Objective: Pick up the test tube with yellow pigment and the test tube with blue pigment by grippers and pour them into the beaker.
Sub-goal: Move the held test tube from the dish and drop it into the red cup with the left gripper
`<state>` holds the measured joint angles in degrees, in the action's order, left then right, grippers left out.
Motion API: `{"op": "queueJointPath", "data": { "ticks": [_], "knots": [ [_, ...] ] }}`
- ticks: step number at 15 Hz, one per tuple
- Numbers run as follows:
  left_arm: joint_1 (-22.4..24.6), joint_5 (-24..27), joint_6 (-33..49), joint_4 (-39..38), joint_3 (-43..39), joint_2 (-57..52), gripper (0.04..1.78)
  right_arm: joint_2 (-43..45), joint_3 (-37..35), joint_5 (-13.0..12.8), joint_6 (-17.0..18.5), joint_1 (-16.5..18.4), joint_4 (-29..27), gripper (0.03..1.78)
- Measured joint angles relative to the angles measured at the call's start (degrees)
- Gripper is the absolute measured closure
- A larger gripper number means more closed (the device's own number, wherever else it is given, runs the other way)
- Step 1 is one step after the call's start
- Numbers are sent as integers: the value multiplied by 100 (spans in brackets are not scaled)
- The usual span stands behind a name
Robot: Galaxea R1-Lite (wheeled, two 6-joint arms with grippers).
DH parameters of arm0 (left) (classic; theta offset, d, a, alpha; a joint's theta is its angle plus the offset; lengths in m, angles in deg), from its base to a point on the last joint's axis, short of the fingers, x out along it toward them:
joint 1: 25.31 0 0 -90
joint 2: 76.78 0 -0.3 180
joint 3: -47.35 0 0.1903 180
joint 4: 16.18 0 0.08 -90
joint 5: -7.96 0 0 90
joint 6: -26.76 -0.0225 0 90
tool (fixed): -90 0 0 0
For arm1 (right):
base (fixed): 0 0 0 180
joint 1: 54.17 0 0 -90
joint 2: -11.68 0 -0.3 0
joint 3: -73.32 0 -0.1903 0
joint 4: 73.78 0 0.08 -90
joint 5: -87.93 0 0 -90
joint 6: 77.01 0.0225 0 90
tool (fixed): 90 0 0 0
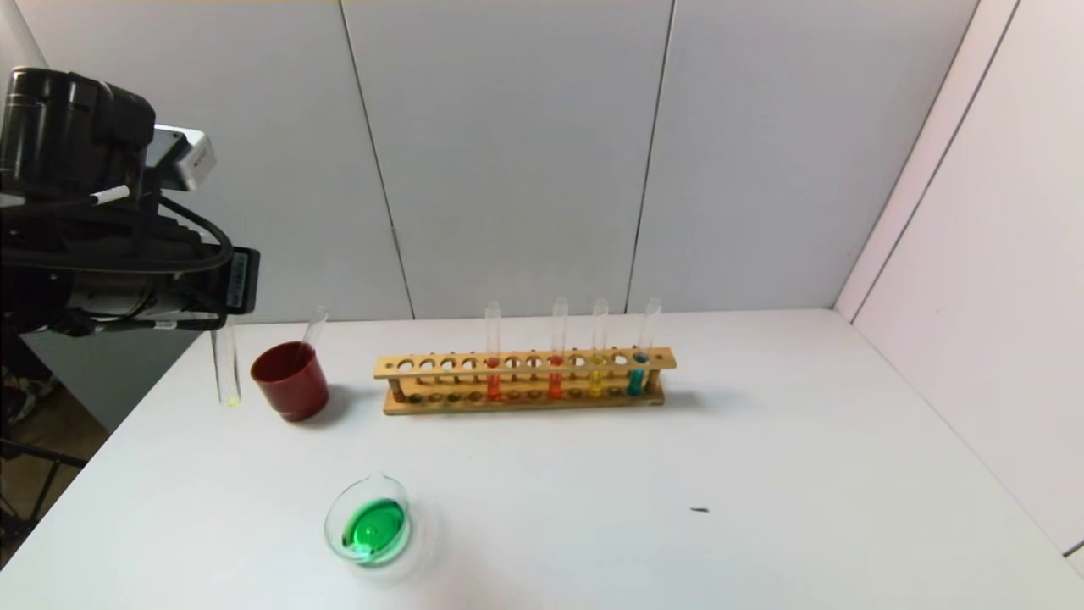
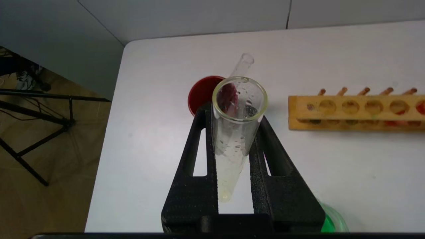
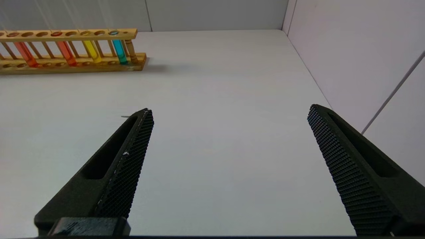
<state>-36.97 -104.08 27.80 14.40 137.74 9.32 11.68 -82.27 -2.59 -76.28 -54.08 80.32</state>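
1. The left gripper is closed on a test tube with yellow pigment. It holds the tube upright at the far left of the desk, just to the left of the dark-red cup. Only a trace of yellow shows at the round bottom of this tube, and small drops cling to its inner wall.

2. My judgement of the step: the beaker already contains bright green liquid, so the yellow and the blue seem to be poured and mixed. The step in hand looks like putting away the nearly empty tube.

3. The next move, I think, is to bring the tube over the mouth of the dark-red cup, to the right of the left gripper, lower it inside and then open the jaws. The tube must stay close to vertical so the glass does not knock the rim.

4. The dark-red cup already holds one clear empty tube, which leans against its rim. I cannot see any liquid in the cup.

5. The beaker stands nearer to the robot than the left gripper, and to its right.

6. The wooden rack stands well to the right of the left gripper. It holds four tubes: two with orange-red liquid, one with yellow and one with teal. Its other holes are empty.

7. The right gripper hovers over the right part of the desk with its jaws wide apart and nothing between them.
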Motion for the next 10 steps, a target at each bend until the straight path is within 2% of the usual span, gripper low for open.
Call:
{"op": "queueJointPath", "data": {
  "ticks": [5, 10],
  "knots": [
    [656, 171, -39, -1146, 73, 794, 150, 0, 0, 1, -2, 0, 0, 11],
    [879, 313, -94, -2217, 296, 1794, 150, 0, 0, 1, -2, 0, 0, 11]
  ]
}}
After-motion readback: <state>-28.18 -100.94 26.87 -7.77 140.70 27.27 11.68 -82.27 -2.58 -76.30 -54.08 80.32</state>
